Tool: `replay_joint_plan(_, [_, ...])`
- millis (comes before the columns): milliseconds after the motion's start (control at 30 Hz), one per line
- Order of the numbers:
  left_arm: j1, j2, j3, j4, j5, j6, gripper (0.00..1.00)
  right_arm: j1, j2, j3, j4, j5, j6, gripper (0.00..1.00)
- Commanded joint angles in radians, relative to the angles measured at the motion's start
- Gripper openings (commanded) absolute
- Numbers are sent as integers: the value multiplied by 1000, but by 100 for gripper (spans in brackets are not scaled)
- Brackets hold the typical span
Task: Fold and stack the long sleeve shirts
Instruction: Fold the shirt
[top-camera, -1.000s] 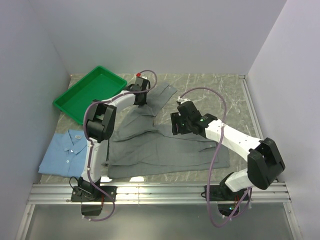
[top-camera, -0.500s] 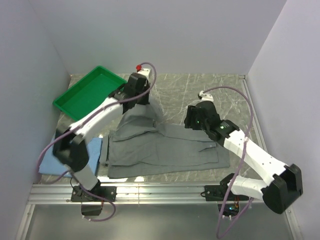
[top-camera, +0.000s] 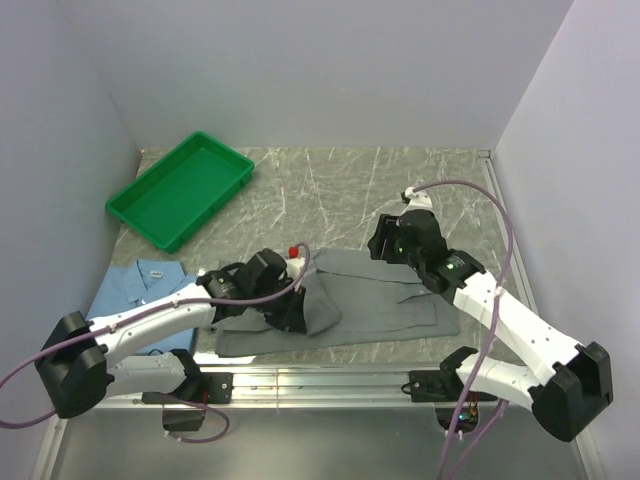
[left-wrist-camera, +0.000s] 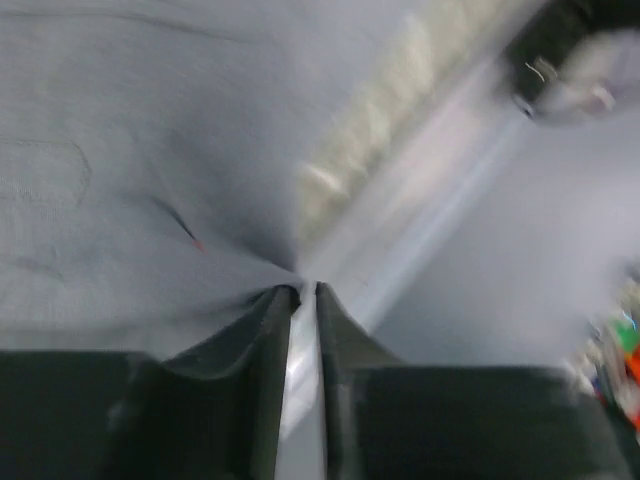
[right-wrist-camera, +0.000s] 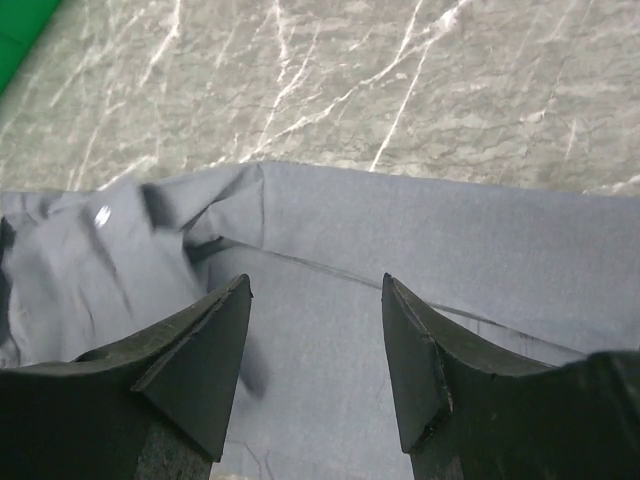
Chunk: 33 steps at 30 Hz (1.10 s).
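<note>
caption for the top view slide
Left gripper letting go of a fold of the grey shirt, right gripper open at its far edge

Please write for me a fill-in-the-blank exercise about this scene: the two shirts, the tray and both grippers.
1. The left gripper lets go of a fold of the grey shirt, while the jaws of the right gripper stand ___.
2. The colour of the tray is ___.
3. By the robot's own sides, the blue shirt lies to the ___ of the grey shirt.

Missing words: open; green; left.

The left gripper (left-wrist-camera: 304, 292), jaws nearly together, lets go of a puckered fold of the grey shirt (left-wrist-camera: 150, 125) against a blurred background.
</note>
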Motion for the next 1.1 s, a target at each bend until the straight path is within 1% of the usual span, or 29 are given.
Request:
replay_joint_plan(0, [-63, -76, -10, 82, 162, -48, 24, -8, 72, 19, 32, 14, 0, 62])
replay_joint_plan(67, [-73, -76, 7, 59, 172, -17, 30, -33, 114, 41, 18, 8, 23, 62])
replay_joint_plan(100, [-73, -73, 17, 41, 158, -7, 45, -47, 148, 42, 14, -4, 32, 62])
replay_joint_plan(133, [-73, -71, 43, 6, 127, 9, 55, -63, 159, 42, 12, -15, 41, 62])
replay_joint_plan(167, [-73, -68, 59, -17, 51, 9, 64, -96, 169, 38, 11, -37, 66, 62])
replay_joint_plan(200, [-71, -64, 76, -37, -18, 3, 76, -115, 183, 33, 9, -47, 77, 62])
replay_joint_plan(233, [-71, -61, 109, -56, -88, -14, 80, -130, 185, 27, 8, -53, 87, 62])
replay_joint_plan(267, [-68, -58, 125, -88, -209, -23, 81, -149, 189, 21, 5, -62, 97, 62])
replay_joint_plan(300, [-48, -59, 152, -97, -250, -43, 84, -179, 200, 19, -8, -65, 104, 61])
replay_joint_plan(367, [-8, -65, 168, -96, -328, -63, 85, -205, 215, 13, -18, -65, 117, 60])
replay_joint_plan(400, [48, -74, 172, -93, -348, -75, 85, -228, 220, 12, -23, -76, 120, 60])
replay_joint_plan(467, [123, -75, 179, -91, -353, -105, 85, -247, 249, 7, -29, -79, 136, 59])
replay_joint_plan(500, [207, -62, 177, -93, -405, -115, 85, -270, 261, 5, -34, -84, 143, 59])
replay_joint_plan(567, [289, -29, 185, -114, -433, -144, 83, -299, 300, 4, -42, -93, 170, 59])
replay_joint_plan(600, [355, 9, 189, -128, -474, -155, 81, -317, 310, 1, -45, -110, 181, 58])
replay_joint_plan(667, [410, 45, 186, -133, -500, -194, 80, -376, 332, -10, -48, -123, 222, 57])
replay_joint_plan(700, [459, 74, 182, -131, -509, -209, 80, -394, 337, -13, -55, -128, 233, 56])
replay_joint_plan(867, [575, 152, 165, -102, -503, -281, 80, -495, 303, -56, -86, -99, 273, 56])
replay_joint_plan(1033, [631, 195, 143, -80, -511, -300, 80, -609, 260, -114, -77, -128, 285, 58])
replay_joint_plan(1067, [642, 199, 140, -76, -494, -295, 79, -624, 254, -120, -77, -146, 288, 58])
